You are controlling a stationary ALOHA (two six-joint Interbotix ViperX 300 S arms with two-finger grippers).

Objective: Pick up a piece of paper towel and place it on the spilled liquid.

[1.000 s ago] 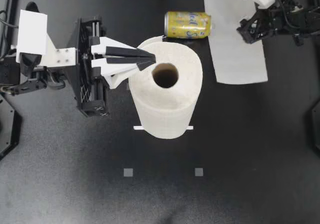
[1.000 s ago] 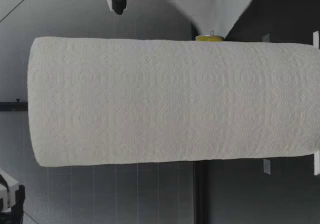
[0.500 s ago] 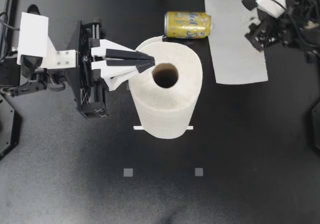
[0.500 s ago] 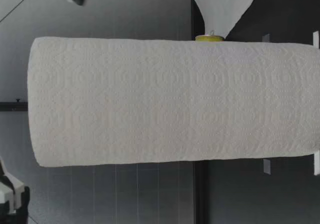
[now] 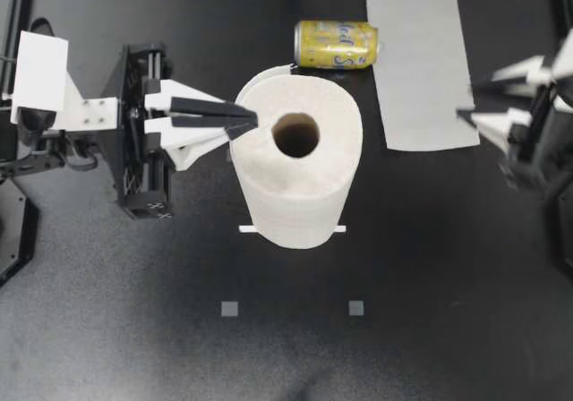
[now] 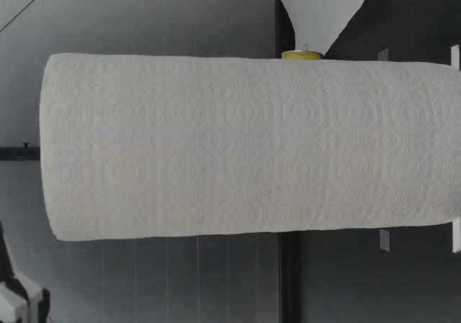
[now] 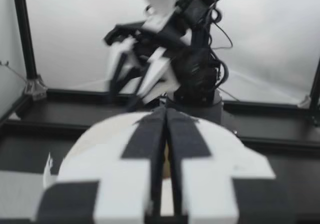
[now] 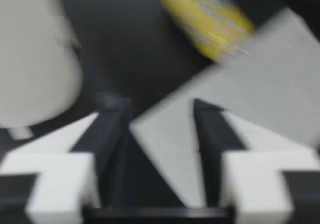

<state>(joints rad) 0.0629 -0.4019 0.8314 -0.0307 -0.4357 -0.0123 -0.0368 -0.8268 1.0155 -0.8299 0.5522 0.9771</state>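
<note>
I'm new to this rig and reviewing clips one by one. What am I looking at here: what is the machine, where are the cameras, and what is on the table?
It is a robot with two arms at a black table. One camera looks straight down, one sits at table height, one rides on each wrist. From above, the left tool is shut at the rim of an upright paper towel roll. The right tool is open, holding nothing, at the edge of a loose paper towel sheet lying flat beside a yellow can on its side. No spill shows.
</note>
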